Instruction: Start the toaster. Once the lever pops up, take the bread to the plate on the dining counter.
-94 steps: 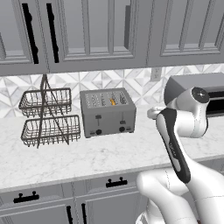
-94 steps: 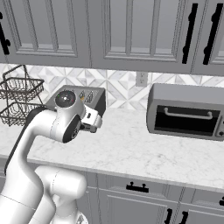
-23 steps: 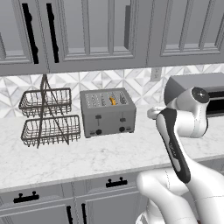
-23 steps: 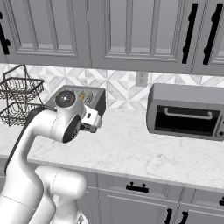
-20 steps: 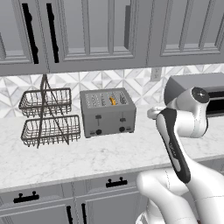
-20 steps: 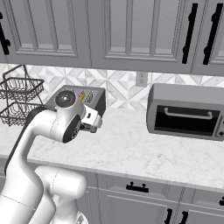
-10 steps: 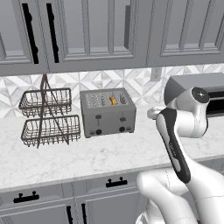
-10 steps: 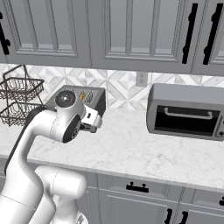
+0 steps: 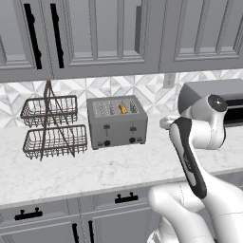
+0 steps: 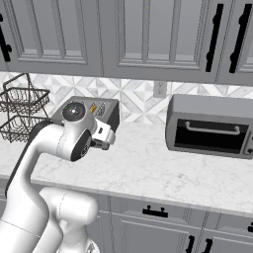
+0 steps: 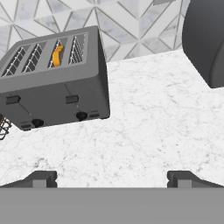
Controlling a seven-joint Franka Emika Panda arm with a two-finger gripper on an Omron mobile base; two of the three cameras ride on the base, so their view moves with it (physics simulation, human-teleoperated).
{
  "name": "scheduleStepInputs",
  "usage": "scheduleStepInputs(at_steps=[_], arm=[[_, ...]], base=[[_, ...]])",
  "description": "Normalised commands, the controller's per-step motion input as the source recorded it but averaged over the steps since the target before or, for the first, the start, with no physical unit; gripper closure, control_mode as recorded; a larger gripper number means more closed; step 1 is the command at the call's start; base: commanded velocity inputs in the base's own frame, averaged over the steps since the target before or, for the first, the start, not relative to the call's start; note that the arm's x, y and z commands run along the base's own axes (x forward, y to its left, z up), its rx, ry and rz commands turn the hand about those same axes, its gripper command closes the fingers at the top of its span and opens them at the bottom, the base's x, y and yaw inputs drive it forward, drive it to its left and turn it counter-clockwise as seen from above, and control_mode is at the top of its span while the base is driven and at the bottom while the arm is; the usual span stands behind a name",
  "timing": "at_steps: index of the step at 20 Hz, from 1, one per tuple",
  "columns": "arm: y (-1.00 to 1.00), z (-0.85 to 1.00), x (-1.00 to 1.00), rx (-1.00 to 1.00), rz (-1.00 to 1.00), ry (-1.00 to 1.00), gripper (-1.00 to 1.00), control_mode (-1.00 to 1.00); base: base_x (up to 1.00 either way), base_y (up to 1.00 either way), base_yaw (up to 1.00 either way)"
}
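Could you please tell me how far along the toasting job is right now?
The toaster has been started, and the bread is coming back up. The bread sits in the toaster, left lever up, right lever only partway up. The open gripper holds nothing, clear of the toaster. Left: wait, carry the bread to the plate.

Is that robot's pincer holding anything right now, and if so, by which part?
Nothing. The pincer is open with only bare counter between its tips; the bread sits in the toaster.

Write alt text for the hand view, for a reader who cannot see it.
A grey four-slot toaster sits on a white marble counter, with orange bread in its third slot from the left. The open end effector hangs apart from the toaster's front, and a dark appliance is at upper right.
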Motion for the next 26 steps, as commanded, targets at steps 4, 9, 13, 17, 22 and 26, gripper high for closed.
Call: scheduleStepInputs(at_steps=[4,9,13,17,22,26], arm=[[0.0,0.0,0.0,0.0,0.0,0.0,-1.0,-1.0],[0.0,0.0,0.0,0.0,0.0,0.0,-1.0,-1.0],[0.0,0.0,0.0,0.0,0.0,0.0,-1.0,-1.0],[0.0,0.0,0.0,0.0,0.0,0.0,-1.0,-1.0],[0.0,0.0,0.0,0.0,0.0,0.0,-1.0,-1.0],[0.0,0.0,0.0,0.0,0.0,0.0,-1.0,-1.0]], base=[[0.0,0.0,0.0],[0.0,0.0,0.0],[0.0,0.0,0.0],[0.0,0.0,0.0],[0.0,0.0,0.0],[0.0,0.0,0.0]])
